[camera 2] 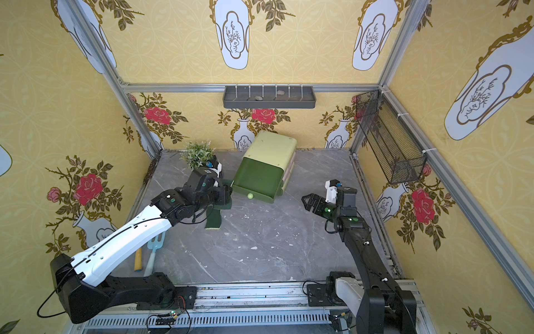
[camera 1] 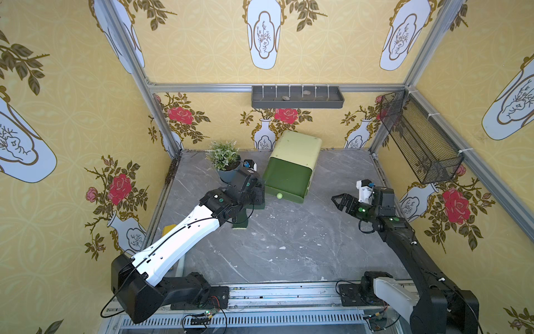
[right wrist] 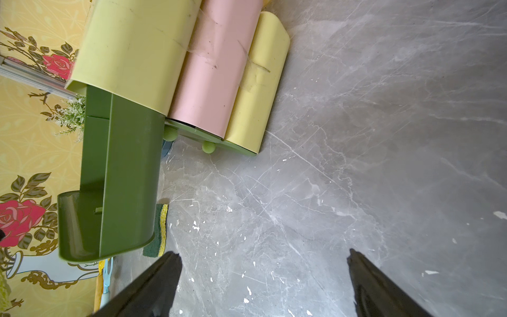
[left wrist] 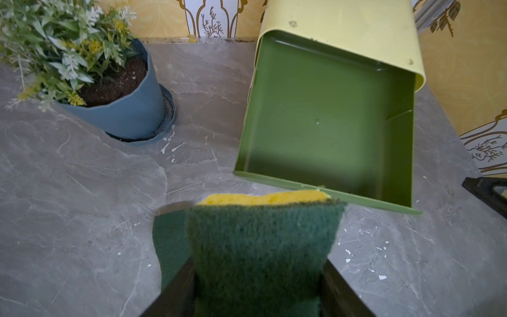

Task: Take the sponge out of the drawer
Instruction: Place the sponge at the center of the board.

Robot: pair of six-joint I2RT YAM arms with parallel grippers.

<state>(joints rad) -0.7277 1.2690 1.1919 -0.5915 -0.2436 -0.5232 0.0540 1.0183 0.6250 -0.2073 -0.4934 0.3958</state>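
Left pincer [left wrist: 259, 269]: partly open, its two black fingers [left wrist: 179, 291] pressed against opposite sides of the sponge, which it held.
Sponge [left wrist: 263, 233]: clamped between the left pincer's fingers, with its green scouring face toward the wrist camera and its yellow layer at the end farthest from the pincer. It was outside the drawer and well above the table [left wrist: 68, 192]. It did not touch the table.
Drawer [left wrist: 329, 123]: stood out from the top of the chest [camera 1: 297, 147], just beyond the sponge's far end as seen from the left pincer, its green floor in plain sight.
Knob [camera 1: 279, 195]: a pale green ball on the drawer's front, between the two pincers in both top views.
Right pincer [right wrist: 263, 254]: wide open with nothing between its fingers, over the table, well apart from the sponge, with the chest ahead of its tips and to one side.
Potted plant [left wrist: 123, 109]: beyond the left pincer, beside the drawer.
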